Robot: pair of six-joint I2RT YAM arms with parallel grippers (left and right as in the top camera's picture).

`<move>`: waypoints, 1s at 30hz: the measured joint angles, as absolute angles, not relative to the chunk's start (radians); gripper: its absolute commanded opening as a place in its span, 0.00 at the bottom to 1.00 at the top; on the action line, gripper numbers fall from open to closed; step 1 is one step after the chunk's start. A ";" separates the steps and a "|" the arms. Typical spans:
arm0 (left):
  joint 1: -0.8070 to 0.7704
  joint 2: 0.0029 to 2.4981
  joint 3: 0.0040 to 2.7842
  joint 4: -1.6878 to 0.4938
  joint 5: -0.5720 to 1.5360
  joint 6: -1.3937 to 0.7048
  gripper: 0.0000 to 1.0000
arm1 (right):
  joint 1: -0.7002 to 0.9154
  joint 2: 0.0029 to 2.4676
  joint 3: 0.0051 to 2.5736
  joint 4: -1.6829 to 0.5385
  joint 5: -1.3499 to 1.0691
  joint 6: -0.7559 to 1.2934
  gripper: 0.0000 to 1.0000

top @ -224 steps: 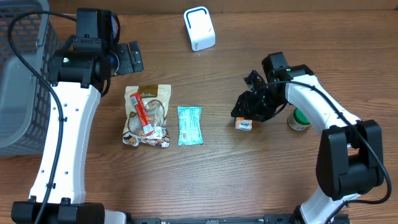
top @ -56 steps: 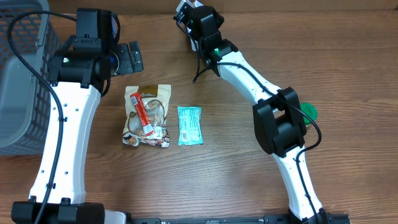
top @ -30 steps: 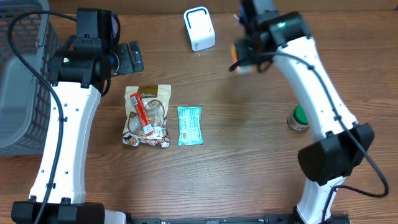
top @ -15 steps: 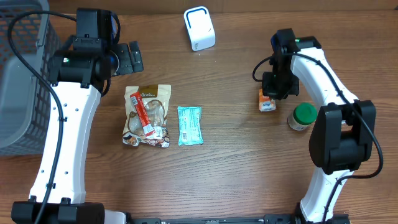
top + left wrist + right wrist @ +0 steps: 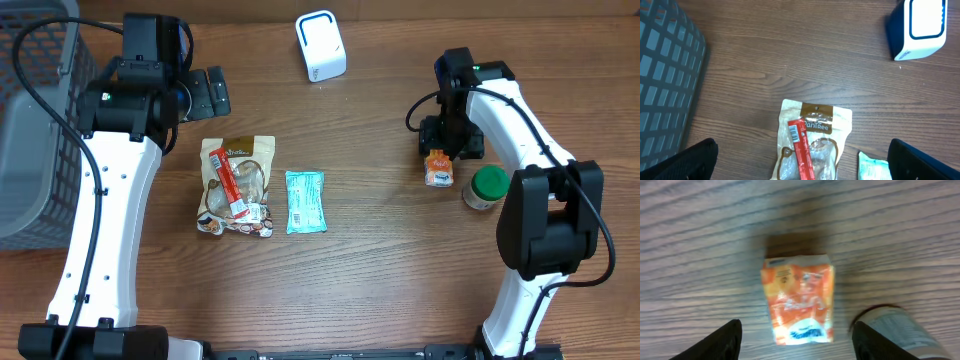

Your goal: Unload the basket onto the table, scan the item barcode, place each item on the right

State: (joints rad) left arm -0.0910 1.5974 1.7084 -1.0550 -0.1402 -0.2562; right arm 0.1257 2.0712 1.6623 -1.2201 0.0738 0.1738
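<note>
Right wrist view: spread right tool [image 5: 800, 340] over boxy, glossy orange carton [image 5: 799, 300] on woodgrain table [image 5: 690, 230].

We see a small carton [image 5: 798, 299] in orange, with white print and a blue-and-white mark near its lower edge. At its four o'clock stands a jar [image 5: 488, 186] with a green lid and a pale label. The scanner [image 5: 320, 45] is white with a dark blue rim. The pouch [image 5: 236, 186] is tan and brown, crossed by a red stick [image 5: 228, 182]. At its three o'clock lies a teal packet [image 5: 305, 201]. The table [image 5: 400, 280] shows brown wood grain. The basket [image 5: 35, 130] at nine o'clock is grey mesh. The left arm [image 5: 110, 200] and right arm [image 5: 520, 110] are white with black joints.
</note>
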 measured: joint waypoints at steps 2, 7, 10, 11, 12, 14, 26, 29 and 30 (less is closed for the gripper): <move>-0.091 1.597 1.708 -1.055 -0.140 -0.256 1.00 | 0.127 2.071 1.676 -1.233 0.023 0.181 0.66; -0.091 1.597 1.708 -1.055 -0.140 -0.256 1.00 | 0.171 2.022 1.730 -1.249 -0.126 0.179 0.66; -0.091 1.597 1.708 -1.055 -0.140 -0.256 1.00 | 0.242 1.956 1.744 -1.250 -0.232 0.184 0.66; -0.091 1.597 1.708 -1.055 -0.140 -0.256 1.00 | 0.265 1.945 1.745 -1.248 -0.253 0.190 0.67; -0.091 1.597 1.708 -1.055 -0.140 -0.256 1.00 | 0.288 1.939 1.745 -1.246 -0.270 0.195 0.67; -0.091 1.597 1.708 -1.055 -0.140 -0.256 1.00 | 0.328 1.938 1.743 -1.240 -0.289 0.208 0.67; -0.091 1.597 1.708 -1.055 -0.139 -0.260 1.00 | 0.434 1.938 1.694 -1.217 -0.314 0.341 0.63; -0.091 1.597 1.708 -1.055 -0.127 -0.263 1.00 | 0.434 1.938 1.694 -1.226 -0.307 0.354 0.63; -0.091 1.597 1.708 -1.059 -0.118 -0.264 1.00 | 0.434 1.938 1.694 -1.229 -0.305 0.358 0.63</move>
State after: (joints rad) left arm -0.0910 1.5974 1.7084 -1.0592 -0.1181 -0.2638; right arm 0.4343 1.9385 1.6939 -1.2293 -0.3054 0.3576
